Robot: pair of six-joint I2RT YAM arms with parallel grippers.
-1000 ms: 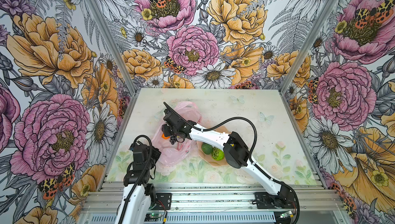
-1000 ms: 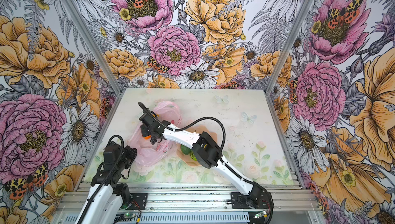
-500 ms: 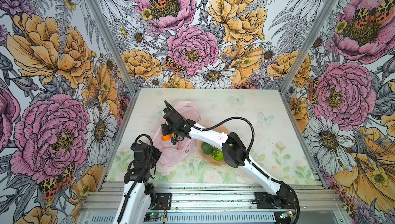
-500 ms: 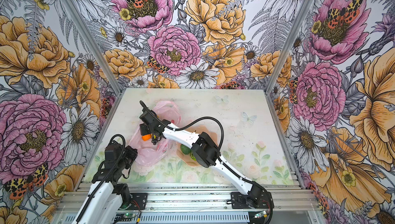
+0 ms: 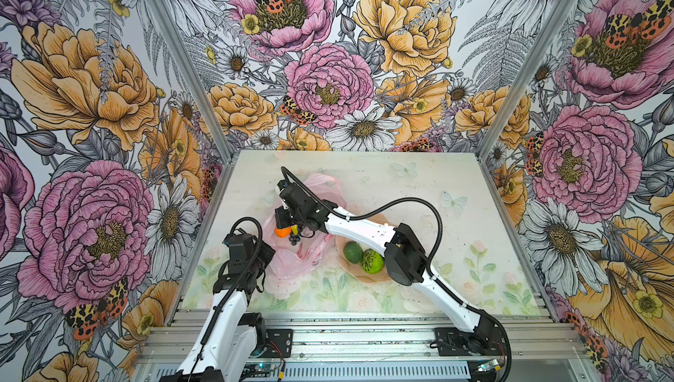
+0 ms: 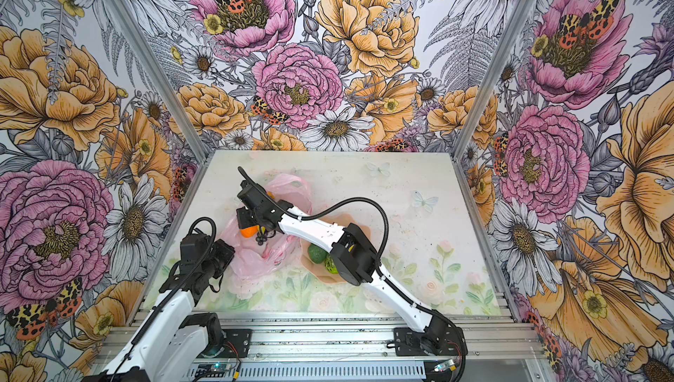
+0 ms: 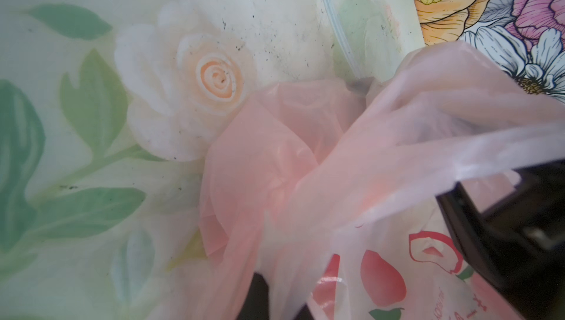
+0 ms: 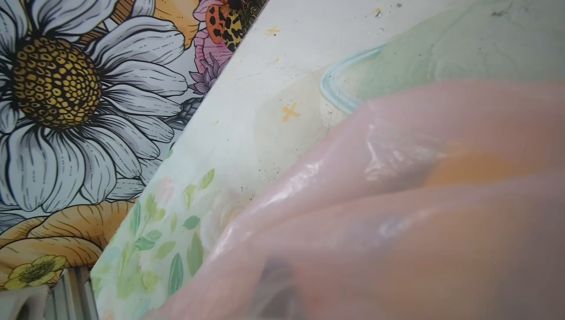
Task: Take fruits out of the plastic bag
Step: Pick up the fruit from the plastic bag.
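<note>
I am in the bag-opening step: the right gripper point(image 5: 286, 225) is at the mouth of the bag point(image 5: 291, 269), jaws together beside the orange piece point(image 5: 282, 232) and the grapes point(image 5: 294, 241), but I cannot tell what, if anything, it pinches. The left gripper point(image 5: 266, 257) is clamped on the bag's near edge. Next, I think, I must pull the thin film up and back to open the bag; the avocado point(image 5: 352, 251) and green ball point(image 5: 372, 261) lie in the dish. The table point(image 5: 474, 252) is a pale, slightly stained flower print, between walls point(image 5: 328, 52) of large painted flowers.
</note>
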